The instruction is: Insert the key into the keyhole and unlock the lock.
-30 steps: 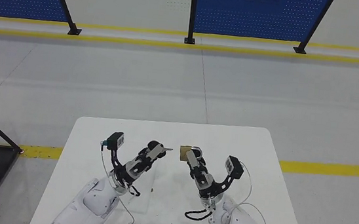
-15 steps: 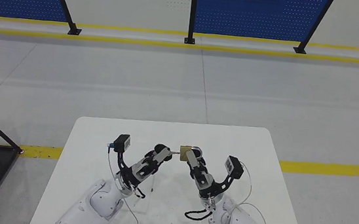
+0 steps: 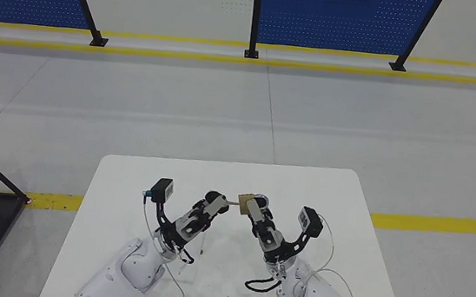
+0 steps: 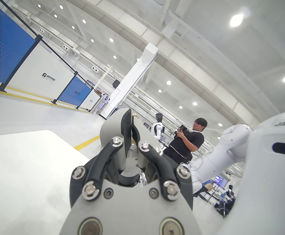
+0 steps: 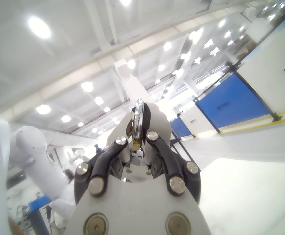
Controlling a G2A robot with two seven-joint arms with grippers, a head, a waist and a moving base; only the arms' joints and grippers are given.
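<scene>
Now nearer together: left pincer [image 4: 131, 122] tight on key [image 3: 229, 203], right pincer [image 5: 140, 116] tight on lock [image 5: 138, 125].

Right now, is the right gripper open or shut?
Shut: the right gripper pinches the padlock by its brass body.

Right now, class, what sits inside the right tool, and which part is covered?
The padlock: its silver shackle and a strip of brass body show inside the right tool. The fingers cover the rest of the body, and the keyhole cannot be seen.
</scene>
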